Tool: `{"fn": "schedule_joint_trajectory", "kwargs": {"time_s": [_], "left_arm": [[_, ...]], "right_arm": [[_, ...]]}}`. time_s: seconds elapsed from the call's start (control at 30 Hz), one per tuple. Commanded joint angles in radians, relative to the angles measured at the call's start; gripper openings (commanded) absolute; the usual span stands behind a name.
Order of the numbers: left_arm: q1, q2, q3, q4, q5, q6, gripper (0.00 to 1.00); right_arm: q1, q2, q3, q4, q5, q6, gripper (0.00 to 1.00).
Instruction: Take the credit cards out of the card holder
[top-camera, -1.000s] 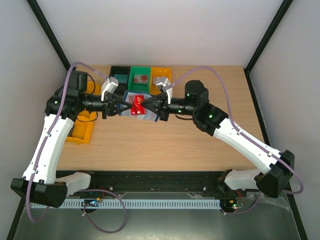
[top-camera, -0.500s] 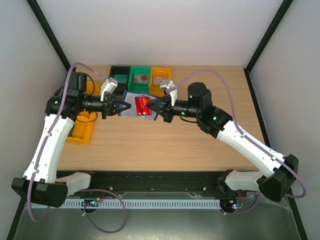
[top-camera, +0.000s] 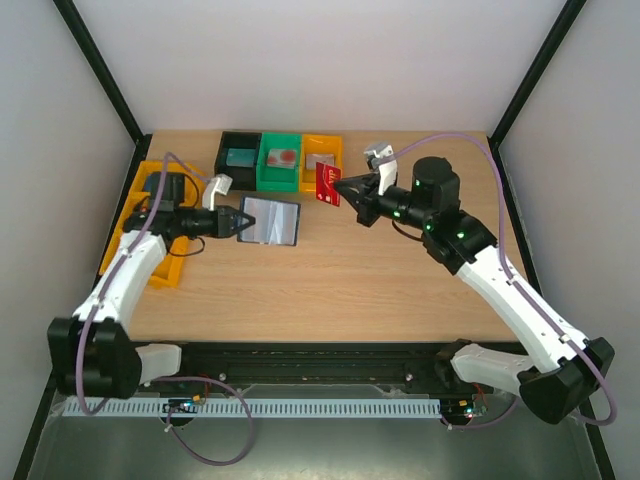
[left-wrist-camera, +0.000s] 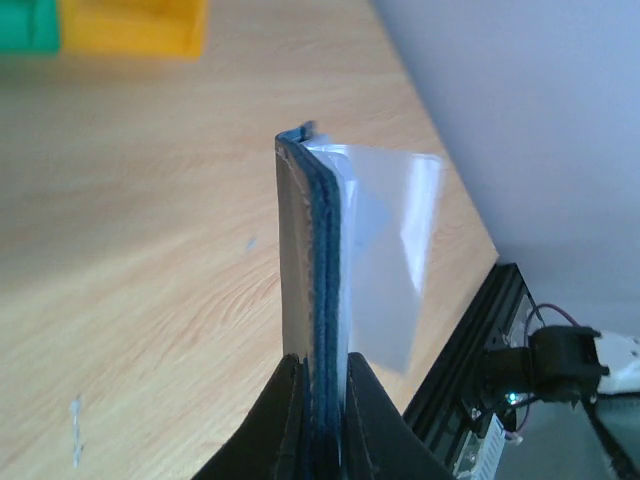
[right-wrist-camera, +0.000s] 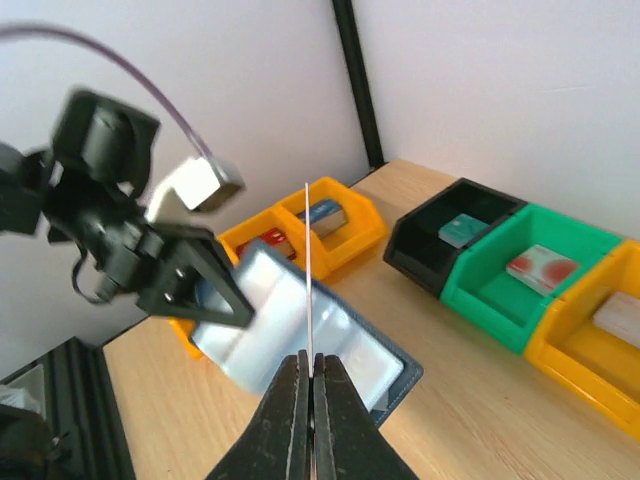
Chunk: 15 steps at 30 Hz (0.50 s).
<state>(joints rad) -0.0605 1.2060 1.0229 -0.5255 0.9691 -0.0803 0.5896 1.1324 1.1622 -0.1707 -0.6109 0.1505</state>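
Left gripper is clamped tight on one edge of the holder. The holder is open, left of centre over the table, and looks lifted rather than lying flat. The left wrist view shows it edge-on between the fingers, with a clear sleeve fanning out to one side.

Right gripper is fully closed on a red card, pinched by its lower edge and upright. The card is well clear of the holder, up and to the right, near the far bins.

Progress: one card is out but not yet set down. The pockets show pale blue-grey with no coloured card visible. Can't tell if more sit inside, so the holder probably needs another check.

Containers:
- Orange bins at the left edge. The right wrist view shows a bluish item in one; the rest is unclear.
- Far row:
  - black bin has a teal-grey flat item
  - green bin has a reddish-white one
  - yellow bin has a grey-white one

All look card-like, but they're too small to say for sure.
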Motion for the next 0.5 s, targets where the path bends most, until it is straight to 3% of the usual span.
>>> {"fn": "schedule_joint_trajectory", "kwargs": {"time_s": [0.0, 0.2, 0.33, 0.47], "left_arm": [[-0.016, 0.101, -0.101, 0.221, -0.066, -0.182, 0.02], [-0.142, 0.356, -0.109, 0.283, -0.091, -0.179, 0.02], [-0.15, 0.542, -0.06, 0.234, -0.079, -0.152, 0.02], [-0.158, 0.608, -0.066, 0.219, -0.098, -0.091, 0.02]], "right_arm": [[-0.022, 0.014, 0.053, -0.063, 0.012, 0.018, 0.02], [-0.022, 0.151, 0.241, -0.165, -0.004, 0.01, 0.02], [-0.022, 0.262, 0.355, -0.221, -0.011, 0.018, 0.02], [-0.021, 0.302, 0.393, -0.223, -0.02, 0.035, 0.02]]}}
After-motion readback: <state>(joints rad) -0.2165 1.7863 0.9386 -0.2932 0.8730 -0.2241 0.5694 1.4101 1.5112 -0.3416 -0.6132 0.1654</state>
